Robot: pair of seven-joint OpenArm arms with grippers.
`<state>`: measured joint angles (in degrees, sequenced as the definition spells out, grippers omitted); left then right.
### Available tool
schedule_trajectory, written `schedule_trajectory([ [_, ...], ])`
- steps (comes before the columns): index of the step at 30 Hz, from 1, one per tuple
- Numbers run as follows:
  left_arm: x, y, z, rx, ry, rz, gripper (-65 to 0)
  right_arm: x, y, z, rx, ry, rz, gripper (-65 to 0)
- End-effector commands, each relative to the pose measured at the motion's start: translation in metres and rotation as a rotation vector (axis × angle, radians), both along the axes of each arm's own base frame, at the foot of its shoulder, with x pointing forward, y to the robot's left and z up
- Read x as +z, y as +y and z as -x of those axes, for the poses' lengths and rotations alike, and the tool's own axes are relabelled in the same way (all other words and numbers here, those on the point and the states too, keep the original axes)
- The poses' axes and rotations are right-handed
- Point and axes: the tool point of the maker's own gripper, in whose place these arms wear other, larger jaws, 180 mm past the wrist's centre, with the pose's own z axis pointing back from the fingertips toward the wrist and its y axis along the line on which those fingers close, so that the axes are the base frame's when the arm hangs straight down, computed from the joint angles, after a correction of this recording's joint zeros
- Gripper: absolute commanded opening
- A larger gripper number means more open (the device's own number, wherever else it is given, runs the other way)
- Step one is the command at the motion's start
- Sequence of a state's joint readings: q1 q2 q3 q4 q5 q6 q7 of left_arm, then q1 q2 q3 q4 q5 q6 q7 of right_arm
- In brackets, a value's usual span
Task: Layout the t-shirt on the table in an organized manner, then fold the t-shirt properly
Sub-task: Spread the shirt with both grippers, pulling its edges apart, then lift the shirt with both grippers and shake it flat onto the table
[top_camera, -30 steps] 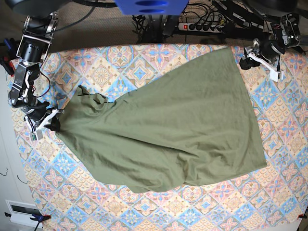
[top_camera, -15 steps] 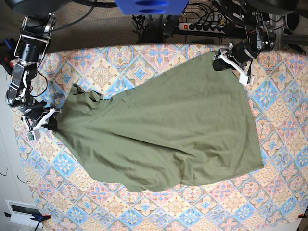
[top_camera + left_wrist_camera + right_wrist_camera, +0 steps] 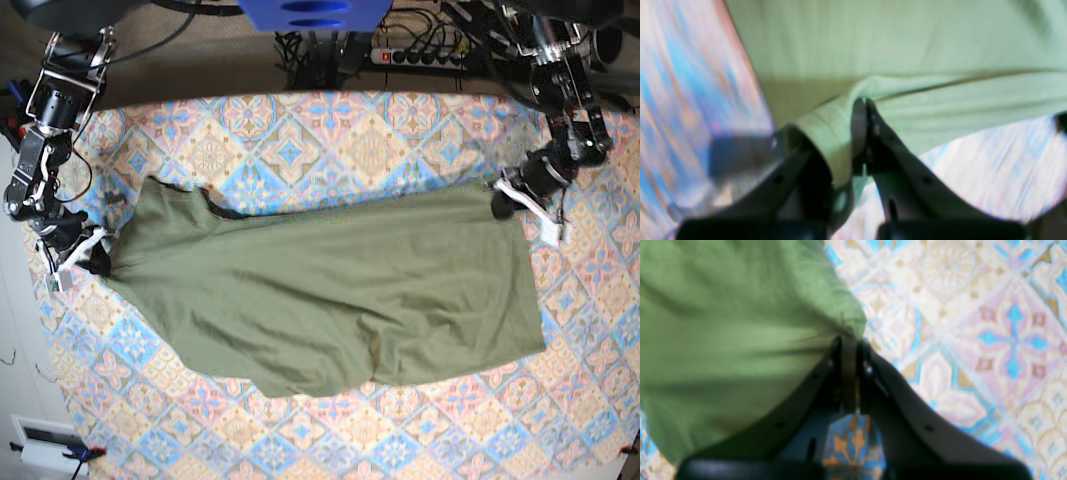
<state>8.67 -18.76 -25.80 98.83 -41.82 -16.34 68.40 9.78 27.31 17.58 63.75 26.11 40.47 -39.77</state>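
Observation:
The olive-green t-shirt lies spread and wrinkled across the middle of the table. In the base view my left gripper is at the shirt's upper right corner. The left wrist view shows it shut on a folded hem of the t-shirt. My right gripper is at the shirt's far left edge. Seen from the right wrist, this gripper is pinched shut on the green cloth, with the patterned table beside it.
A power strip with cables lies behind the table's far edge, next to a blue mount. A white box sits off the table's front left corner. Bare tile-print cloth shows along the back and the front.
My left gripper closed on the shirt's far right corner and dragged it from the back edge toward mid-table. The right gripper drifted slightly left, still holding the cloth.

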Motion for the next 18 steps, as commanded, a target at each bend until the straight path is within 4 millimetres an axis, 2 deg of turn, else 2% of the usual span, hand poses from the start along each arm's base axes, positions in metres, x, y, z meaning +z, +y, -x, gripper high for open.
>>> schedule_trajectory([
  [1,0.025,0.011,-0.019,0.013,-0.073,-0.029,-65.0,0.032,-0.014,-0.018,-0.023,-0.089,0.019,-64.5],
  [3,0.053,0.014,-0.048,0.016,-0.140,-0.025,-65.0,0.047,-0.018,-0.029,-0.037,-0.129,0.014,-64.5],
  [5,0.067,0.016,-0.069,0.025,-0.173,-0.004,-65.0,0.058,-0.019,-0.036,-0.042,-0.157,0.012,-64.5],
  [8,0.088,0.022,-0.111,0.053,-0.222,0.066,-65.0,0.078,-0.021,-0.051,-0.049,-0.208,0.007,-64.5],
  [13,0.136,0.024,-0.178,0.078,-0.303,0.202,-65.0,0.150,-0.020,-0.096,-0.047,-0.368,-0.005,-64.4],
  [16,0.179,0.022,-0.219,0.090,-0.376,0.250,-65.0,0.178,-0.018,-0.121,-0.049,-0.415,-0.043,-64.4],
  [18,0.213,0.015,-0.244,0.081,-0.433,0.253,-65.0,0.209,-0.013,-0.140,-0.037,-0.464,-0.061,-64.4],
])
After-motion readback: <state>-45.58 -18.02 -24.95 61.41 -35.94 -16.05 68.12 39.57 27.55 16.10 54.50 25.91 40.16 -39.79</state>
